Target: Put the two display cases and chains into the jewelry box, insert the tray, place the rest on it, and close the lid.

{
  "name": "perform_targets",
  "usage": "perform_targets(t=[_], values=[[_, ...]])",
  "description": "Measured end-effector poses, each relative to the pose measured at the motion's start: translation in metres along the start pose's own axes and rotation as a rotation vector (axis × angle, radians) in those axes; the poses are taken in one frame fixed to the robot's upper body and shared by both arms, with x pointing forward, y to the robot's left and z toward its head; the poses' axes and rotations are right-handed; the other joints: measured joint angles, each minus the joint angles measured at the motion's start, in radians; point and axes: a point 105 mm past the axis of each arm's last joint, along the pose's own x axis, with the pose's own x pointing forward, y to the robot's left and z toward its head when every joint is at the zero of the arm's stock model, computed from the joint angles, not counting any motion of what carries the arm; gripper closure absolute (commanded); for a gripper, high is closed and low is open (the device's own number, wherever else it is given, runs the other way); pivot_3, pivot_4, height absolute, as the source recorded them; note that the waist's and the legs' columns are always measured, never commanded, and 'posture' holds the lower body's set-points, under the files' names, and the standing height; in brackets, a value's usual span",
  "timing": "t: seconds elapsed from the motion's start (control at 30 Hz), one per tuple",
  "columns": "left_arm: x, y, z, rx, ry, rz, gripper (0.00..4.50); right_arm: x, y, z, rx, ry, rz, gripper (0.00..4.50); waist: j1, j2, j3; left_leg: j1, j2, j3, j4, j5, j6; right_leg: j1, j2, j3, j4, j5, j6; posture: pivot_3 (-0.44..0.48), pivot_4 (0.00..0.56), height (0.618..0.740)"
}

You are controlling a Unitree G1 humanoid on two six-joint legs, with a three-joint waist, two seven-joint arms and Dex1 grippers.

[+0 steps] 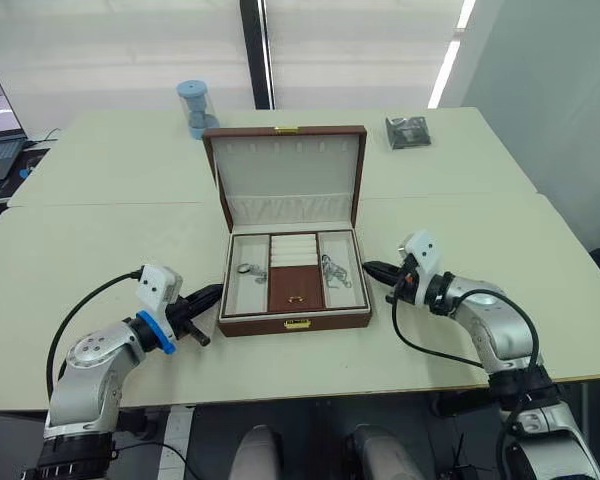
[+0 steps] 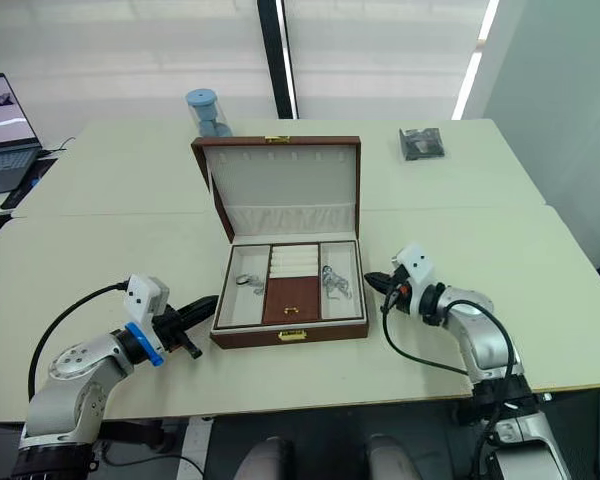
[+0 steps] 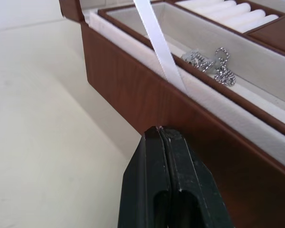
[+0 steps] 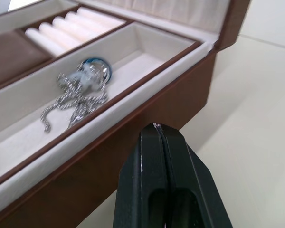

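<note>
Jaws pressed shut and empty, both grippers flank the jewelry box (image 1: 294,285) near the tabletop's front edge; closing its raised lid (image 1: 285,175) calls for a slow, even push.

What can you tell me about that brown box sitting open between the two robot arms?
The jewelry box is rectangular, reddish-brown with a wood-like finish and a small gold clasp in front. It rests on the pale table, its lid standing open, cream-lined with a gathered pocket. A tray sits inside: cream side compartments holding silvery chains, ring rolls, and a brown panel with a gold knob. The left gripper and right gripper flank it, fingers shut.
</note>
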Motion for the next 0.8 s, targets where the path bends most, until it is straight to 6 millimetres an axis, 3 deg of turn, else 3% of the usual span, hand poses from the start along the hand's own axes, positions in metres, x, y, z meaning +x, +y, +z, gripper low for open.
perform_targets(t=[0.17,0.27,0.4,0.67,0.8], values=[[-0.037,-0.009,0.016,0.073,-0.113,0.049,4.5,0.001,-0.032,0.017,-0.01,-0.062,-0.065,4.46,0.0,0.0,0.0,0.0,0.001,0.001,0.0,0.0,0.0,0.0,0.0,0.0,0.0,0.0,0.0,0.0,0.15,0.74],[-0.056,-0.032,0.033,0.103,-0.178,0.044,4.5,0.01,-0.053,0.022,-0.029,-0.066,-0.095,4.46,-0.002,0.0,0.0,0.0,0.001,0.002,0.0,0.0,0.0,0.0,-0.001,0.002,0.0,0.0,0.0,0.0,0.15,0.74],[-0.077,-0.053,0.042,0.109,-0.204,0.073,4.5,0.02,-0.075,0.035,-0.042,-0.094,-0.14,4.46,-0.001,0.0,0.0,0.0,0.001,0.004,0.0,0.0,0.0,0.0,-0.001,0.001,-0.001,0.0,0.0,0.0,0.15,0.74],[-0.105,-0.095,0.072,0.093,-0.263,0.155,4.5,0.035,-0.097,0.061,-0.069,-0.108,-0.203,4.46,-0.003,0.0,0.001,0.0,0.0,0.006,-0.001,0.0,0.0,0.0,-0.001,0.003,-0.002,0.0,0.0,0.0,0.15,0.74],[-0.111,-0.1,0.073,0.07,-0.264,0.2,4.5,0.038,-0.101,0.066,-0.049,-0.117,-0.243,4.46,-0.003,0.0,0.001,0.0,0.0,0.007,0.0,0.0,0.0,0.0,-0.001,0.003,-0.002,0.0,-0.001,0.0,0.15,0.74]])
